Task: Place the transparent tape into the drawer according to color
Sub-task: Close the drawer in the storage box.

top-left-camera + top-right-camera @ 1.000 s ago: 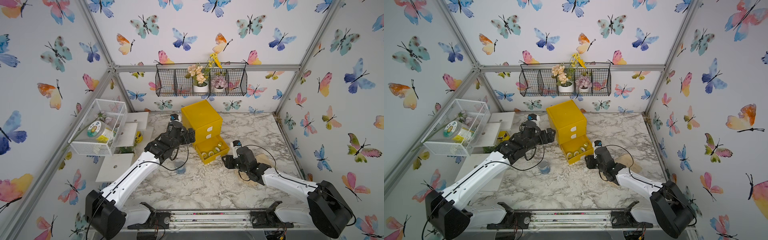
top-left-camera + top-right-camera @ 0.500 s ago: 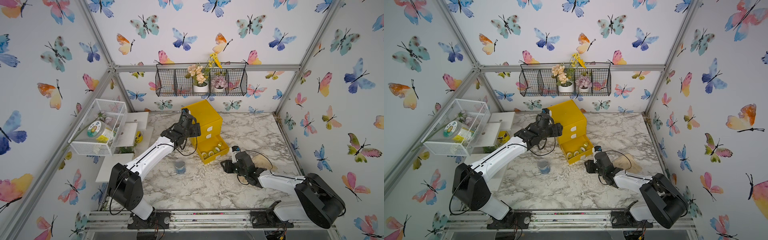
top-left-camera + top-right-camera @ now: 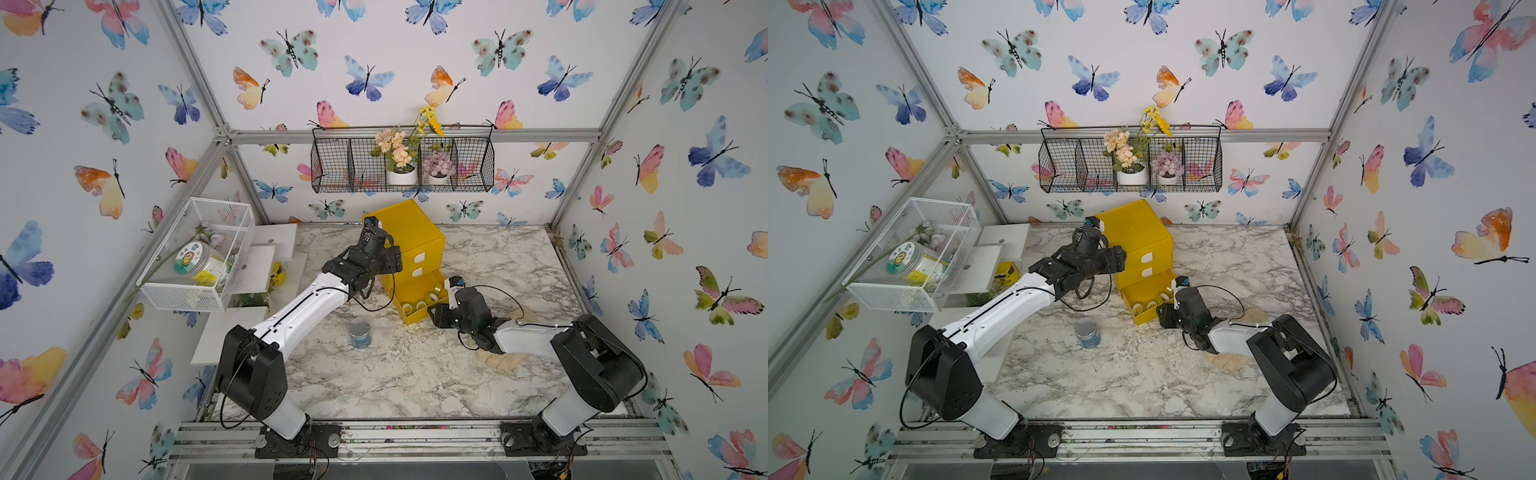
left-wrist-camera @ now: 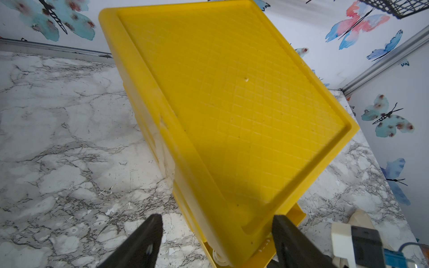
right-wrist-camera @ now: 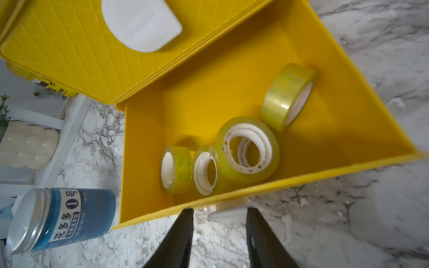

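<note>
Straddling a front corner of the yellow cabinet (image 4: 232, 92), the left gripper (image 4: 216, 217) stands wide open, with one finger just beside the top's rim and the other clear of it over the marble table (image 4: 58, 139). From that wrist view the cabinet's top hides nearly everything below it, and in both top views the arm's own wrist covers the fingers. Right of it, the bottom drawer (image 5: 301, 178) is pulled out, and four tape rolls (image 5: 247, 148) lie inside near its front wall, three bunched together and one apart, all well away from the left jaws. They look yellow-green, though the yellow plastic around them makes the tint hard to judge. The right gripper (image 5: 220, 210) sits just outside that front wall, its narrowly parted fingers flanking the white tab handle (image 5: 228, 212). I cannot tell whether they pinch it. No roll is between them. A blue jar (image 5: 69, 215) stands beside the drawer.
</note>
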`<action>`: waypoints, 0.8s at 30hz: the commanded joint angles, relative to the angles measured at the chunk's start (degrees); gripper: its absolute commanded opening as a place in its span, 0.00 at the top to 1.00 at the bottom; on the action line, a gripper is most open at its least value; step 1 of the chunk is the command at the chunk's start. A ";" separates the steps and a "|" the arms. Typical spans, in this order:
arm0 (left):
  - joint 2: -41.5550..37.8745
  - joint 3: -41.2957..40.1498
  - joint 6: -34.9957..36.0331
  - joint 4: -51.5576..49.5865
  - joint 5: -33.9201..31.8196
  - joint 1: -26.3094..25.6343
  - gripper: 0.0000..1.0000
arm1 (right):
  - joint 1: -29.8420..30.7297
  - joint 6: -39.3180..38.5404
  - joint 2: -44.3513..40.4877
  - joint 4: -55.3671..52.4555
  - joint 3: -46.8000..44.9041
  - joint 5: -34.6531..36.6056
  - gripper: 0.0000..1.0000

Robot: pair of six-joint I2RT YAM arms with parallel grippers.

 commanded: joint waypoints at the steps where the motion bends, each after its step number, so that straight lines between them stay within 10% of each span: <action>1: 2.51 -1.36 1.05 -2.45 -1.07 0.70 0.22 | -0.19 -1.19 2.80 2.35 3.02 -0.09 0.58; 24: 2.69 -3.75 0.36 -2.88 -0.67 0.72 0.23 | -0.21 0.98 20.30 18.83 13.22 -0.76 0.58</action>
